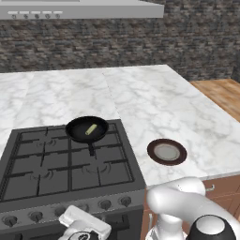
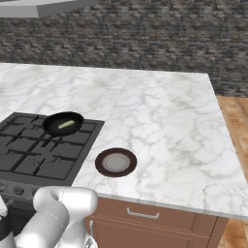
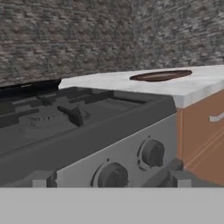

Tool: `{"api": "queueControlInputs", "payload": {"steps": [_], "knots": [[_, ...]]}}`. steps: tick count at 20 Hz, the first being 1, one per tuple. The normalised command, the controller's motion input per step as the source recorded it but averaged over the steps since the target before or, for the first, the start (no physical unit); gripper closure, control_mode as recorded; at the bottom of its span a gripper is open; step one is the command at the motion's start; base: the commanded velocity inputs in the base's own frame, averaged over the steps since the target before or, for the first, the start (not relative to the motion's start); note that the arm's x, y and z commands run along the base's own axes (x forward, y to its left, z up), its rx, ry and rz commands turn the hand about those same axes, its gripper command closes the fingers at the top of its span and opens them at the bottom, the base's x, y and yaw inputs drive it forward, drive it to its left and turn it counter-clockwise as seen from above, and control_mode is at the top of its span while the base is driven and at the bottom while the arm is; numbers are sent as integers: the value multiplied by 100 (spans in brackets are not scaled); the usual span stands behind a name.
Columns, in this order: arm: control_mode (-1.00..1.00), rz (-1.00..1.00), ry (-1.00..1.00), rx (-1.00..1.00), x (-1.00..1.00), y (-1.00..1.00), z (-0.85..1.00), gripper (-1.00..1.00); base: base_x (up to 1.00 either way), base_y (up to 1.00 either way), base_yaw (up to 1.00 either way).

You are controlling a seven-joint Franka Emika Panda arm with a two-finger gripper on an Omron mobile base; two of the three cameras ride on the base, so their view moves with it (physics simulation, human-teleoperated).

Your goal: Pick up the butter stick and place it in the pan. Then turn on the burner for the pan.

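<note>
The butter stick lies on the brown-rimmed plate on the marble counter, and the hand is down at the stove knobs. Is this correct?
Not the plate: the butter stick lies in the pan on the stove, as the left base view shows. The plate holds nothing. The hand is indeed down by the knobs.

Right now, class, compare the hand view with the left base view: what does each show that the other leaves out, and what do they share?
Hand view alone: the stove knobs seen close and level from the front, with the tool's finger tips rising at the bottom edge, and a brown cabinet drawer handle at the right.

Left base view alone: the butter stick lying inside the pan on a rear burner, seen from above, and the range hood.

Both: the black grates, the brown-rimmed plate on the marble counter, and the brick wall.
</note>
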Motion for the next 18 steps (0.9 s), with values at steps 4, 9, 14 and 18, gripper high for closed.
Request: {"api": "queueControlInputs", "payload": {"steps": [4, 9, 14, 18], "knots": [[-100, 3, -15, -4, -14, -40, -5, -100, 0, 0, 0], [-100, 2, -11, -6, -10, -44, 0, -100, 0, 0, 0], [-100, 4, -5, -6, -1, -45, 0, -100, 0, 0, 0], [-100, 7, 0, -1, 9, -15, -1, -100, 0, 0, 0]]}}
